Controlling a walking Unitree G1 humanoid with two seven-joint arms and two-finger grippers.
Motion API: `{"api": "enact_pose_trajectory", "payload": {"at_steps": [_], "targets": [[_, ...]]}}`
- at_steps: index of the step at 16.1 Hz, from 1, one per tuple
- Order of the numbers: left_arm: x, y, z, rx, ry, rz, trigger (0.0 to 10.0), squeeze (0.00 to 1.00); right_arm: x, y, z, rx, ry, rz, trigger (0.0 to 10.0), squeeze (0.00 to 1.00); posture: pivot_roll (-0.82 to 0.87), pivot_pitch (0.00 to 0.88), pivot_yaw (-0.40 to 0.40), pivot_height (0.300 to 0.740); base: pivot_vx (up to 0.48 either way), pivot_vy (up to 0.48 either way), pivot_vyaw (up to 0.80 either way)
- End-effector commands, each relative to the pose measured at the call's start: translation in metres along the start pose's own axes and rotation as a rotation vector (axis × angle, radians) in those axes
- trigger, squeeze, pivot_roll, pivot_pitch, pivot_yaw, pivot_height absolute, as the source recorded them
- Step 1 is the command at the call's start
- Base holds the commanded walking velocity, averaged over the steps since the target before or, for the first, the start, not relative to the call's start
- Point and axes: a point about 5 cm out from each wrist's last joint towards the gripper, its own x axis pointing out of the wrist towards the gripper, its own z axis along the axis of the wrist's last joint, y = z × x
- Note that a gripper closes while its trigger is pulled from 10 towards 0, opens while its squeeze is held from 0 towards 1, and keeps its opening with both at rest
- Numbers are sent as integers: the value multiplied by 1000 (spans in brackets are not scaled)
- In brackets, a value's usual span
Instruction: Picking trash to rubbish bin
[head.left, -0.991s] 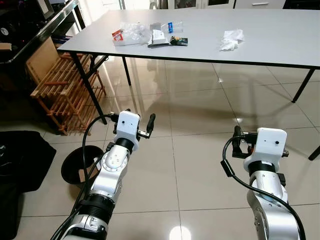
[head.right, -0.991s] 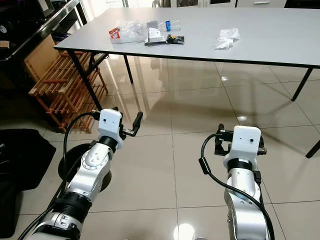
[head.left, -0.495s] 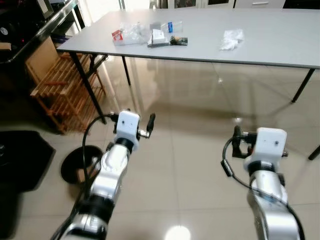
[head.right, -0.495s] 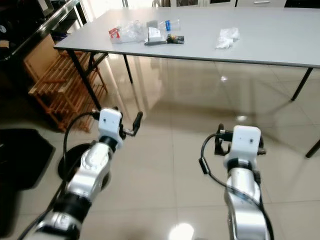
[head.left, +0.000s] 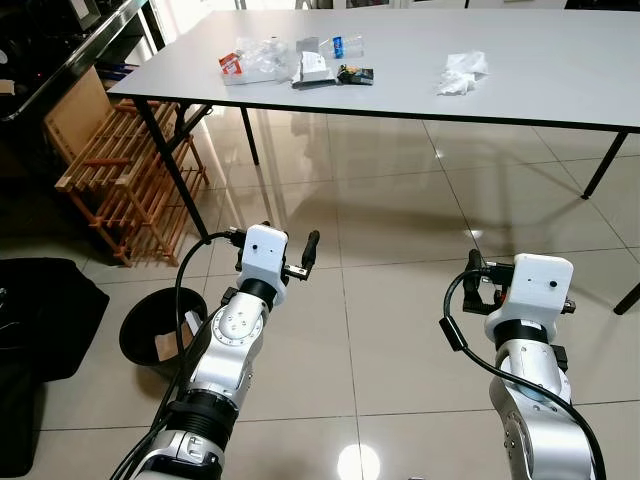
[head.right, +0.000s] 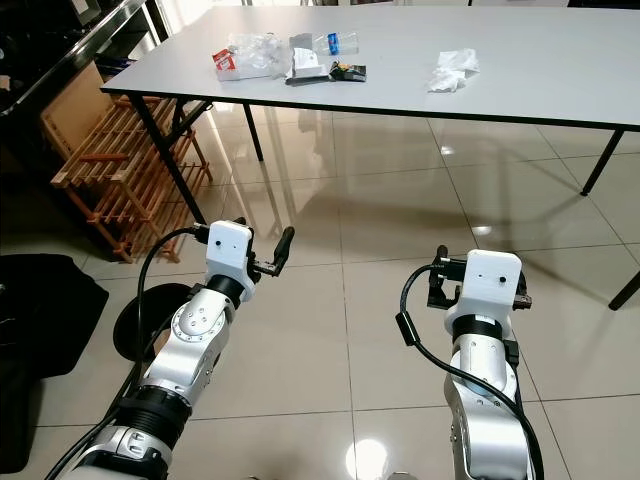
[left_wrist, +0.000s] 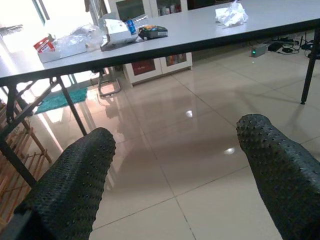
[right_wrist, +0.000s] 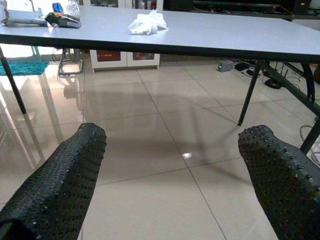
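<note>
A: Count, L to R?

B: 1 black rubbish bin (head.left: 150, 322) on the floor, lower left of frame, just beside my left arm. 1 grey table (head.left: 560, 85) across the top. On it, trash: 1 cluster upper left, a red-labelled clear bag (head.left: 252, 62), a white packet (head.left: 312, 68), a dark wrapper (head.left: 356, 73); 1 crumpled tissue (head.left: 461, 74) upper right.

A: Grippers?

B: 2. My left gripper (left_wrist: 175, 165) and right gripper (right_wrist: 172, 165) both have fingers apart, holding nothing, high over the tiles.

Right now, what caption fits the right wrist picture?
Open right end effector faces crumpled white tissue on the grey table.
</note>
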Motion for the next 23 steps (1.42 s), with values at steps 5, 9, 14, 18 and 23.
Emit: {"api": "enact_pose_trajectory", "payload": {"at_steps": [5,9,14,18,23], "targets": [[1,1,0,-13,7,-9,10000,0,-1,-1,3,5,-10,-12,10000,0,-170,70,111,740,0,-288,0],[2,0,0,-19,8,-11,10000,0,0,-1,4,2,-16,-14,10000,0,-172,65,111,740,0,-480,0],[2,0,-1,-24,14,-11,10000,0,0,-2,4,-3,-16,-17,10000,0,-172,65,110,740,0,-480,0],[2,0,-1,-22,19,-9,10000,0,1,-4,7,-30,-40,-27,10000,0,-173,62,110,740,0,-480,0],[6,25,14,-16,-52,141,10000,0,6,-10,18,-169,-133,-17,10000,0,-163,44,99,740,0,0,0]]}}
